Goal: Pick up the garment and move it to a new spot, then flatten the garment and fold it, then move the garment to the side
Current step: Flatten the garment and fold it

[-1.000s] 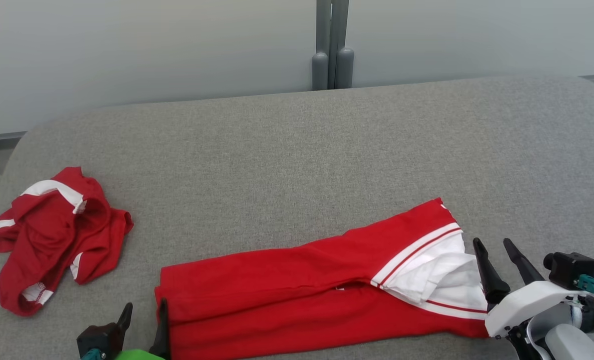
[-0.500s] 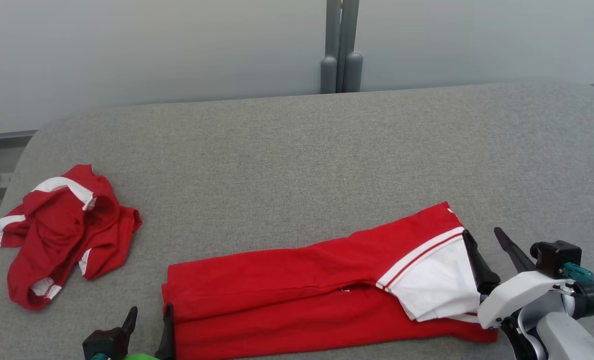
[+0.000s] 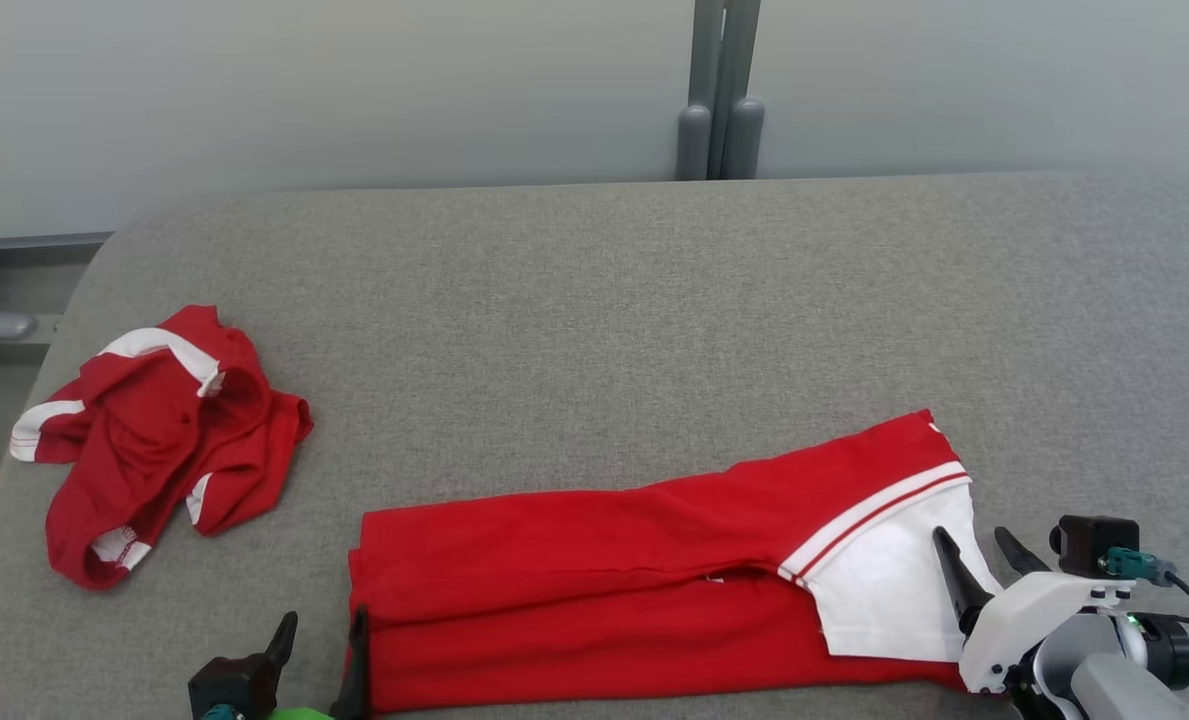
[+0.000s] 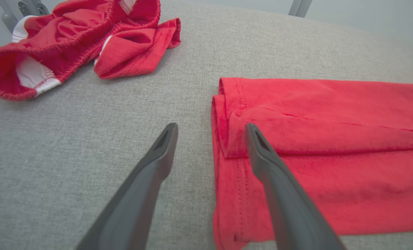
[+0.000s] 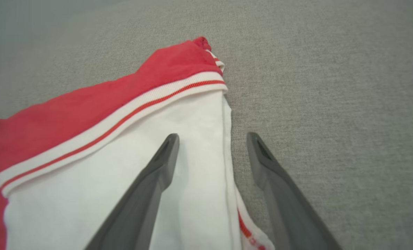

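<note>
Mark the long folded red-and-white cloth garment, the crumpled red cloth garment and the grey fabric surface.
long folded red-and-white cloth garment (image 3: 594, 540): head view, red middle of its upper layer.
crumpled red cloth garment (image 3: 144, 450): head view, centre of the heap.
grey fabric surface (image 3: 594, 300): head view, bare patch behind the garments.

I see a grey upholstered surface (image 3: 594, 300) under even light; pale wall panels (image 3: 304, 90) behind, grey metal post (image 3: 719, 90) at 12 o'clock.
</note>
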Controlling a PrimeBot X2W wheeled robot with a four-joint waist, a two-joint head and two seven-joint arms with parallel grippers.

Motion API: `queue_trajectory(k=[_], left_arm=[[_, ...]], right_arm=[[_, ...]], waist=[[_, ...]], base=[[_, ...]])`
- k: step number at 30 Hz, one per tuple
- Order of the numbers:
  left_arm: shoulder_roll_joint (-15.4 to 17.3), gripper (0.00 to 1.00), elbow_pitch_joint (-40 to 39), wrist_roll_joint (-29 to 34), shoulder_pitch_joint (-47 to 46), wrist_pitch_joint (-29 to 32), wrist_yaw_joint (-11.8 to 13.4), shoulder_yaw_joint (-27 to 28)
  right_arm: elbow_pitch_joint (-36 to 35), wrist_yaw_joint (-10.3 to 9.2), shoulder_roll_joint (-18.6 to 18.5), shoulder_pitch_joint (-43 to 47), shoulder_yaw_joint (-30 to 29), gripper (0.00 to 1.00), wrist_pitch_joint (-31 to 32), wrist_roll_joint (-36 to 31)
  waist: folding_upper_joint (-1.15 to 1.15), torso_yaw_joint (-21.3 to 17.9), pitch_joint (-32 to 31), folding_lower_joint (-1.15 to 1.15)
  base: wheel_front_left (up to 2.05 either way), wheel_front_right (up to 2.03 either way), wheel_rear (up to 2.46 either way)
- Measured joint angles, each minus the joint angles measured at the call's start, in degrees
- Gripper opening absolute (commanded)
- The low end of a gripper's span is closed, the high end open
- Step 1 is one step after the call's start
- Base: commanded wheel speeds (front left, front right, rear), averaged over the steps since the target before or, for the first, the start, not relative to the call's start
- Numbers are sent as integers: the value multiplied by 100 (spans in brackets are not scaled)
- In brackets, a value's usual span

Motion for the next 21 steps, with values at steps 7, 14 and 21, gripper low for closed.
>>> queue_trajectory(k=[7,14,21], left_arm=[[-2,100,-154,0,-4,0,-1,-152],[-3,100,-197,21,-11,0,-1,-231],[-2,100,-227,47,-12,0,-1,-210]], right_arm=[[499,0,31,-122,86,100,-126,202],[638,-9,88,-260,494,73,-121,555],[584,-22,82,-281,923,0,-113,877]], waist=[[0,156,68,0],[0,293,155,0],[0,374,176,0]], base=[[0,0,0],[0,0,0],[0,0,0]])
